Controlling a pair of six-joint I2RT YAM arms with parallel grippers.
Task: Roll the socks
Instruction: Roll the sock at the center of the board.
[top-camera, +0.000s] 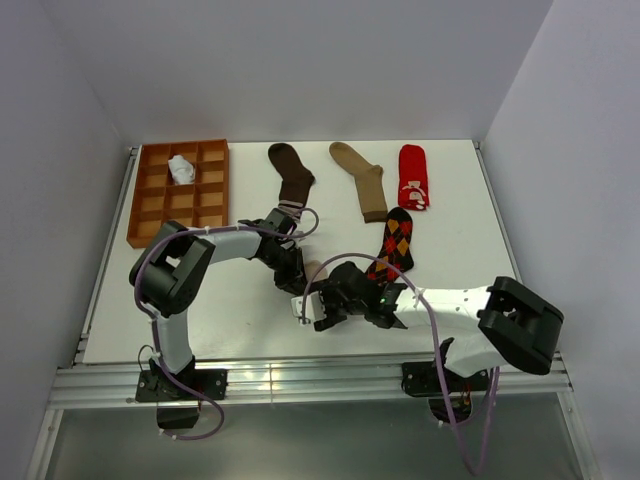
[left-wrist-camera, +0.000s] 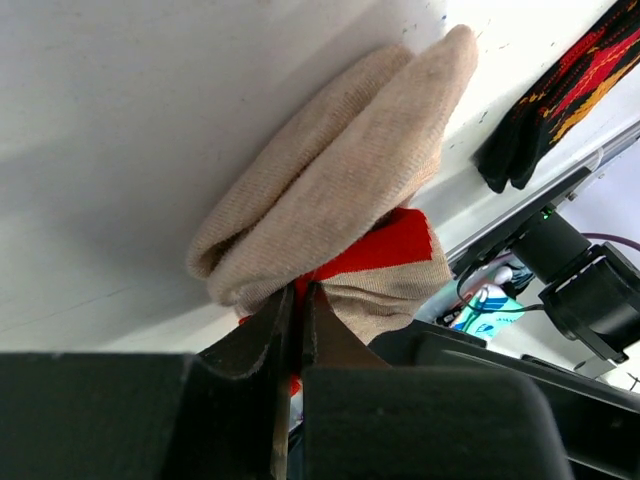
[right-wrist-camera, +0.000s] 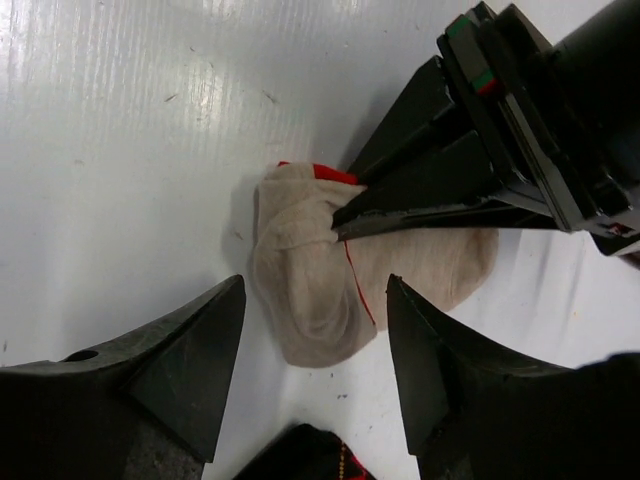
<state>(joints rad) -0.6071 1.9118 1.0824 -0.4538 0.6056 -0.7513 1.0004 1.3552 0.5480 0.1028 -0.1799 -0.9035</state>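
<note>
Pinching the red edge of the folded beige red-toed sock (left-wrist-camera: 340, 190), the left gripper (left-wrist-camera: 295, 300) has its jaws clamped on the fabric. The bundle lies on the white table (top-camera: 230, 320), near front centre, close to the black-orange argyle sock (top-camera: 395, 243). The right gripper (right-wrist-camera: 315, 288) hangs above it, spread wide, holding nothing. Along the far edge, the dark brown sock (top-camera: 292, 175), tan sock (top-camera: 362, 178) and red sock (top-camera: 412, 177) lie flat. The white sock (top-camera: 181, 169) sits balled in the tray (top-camera: 150, 215).
</note>
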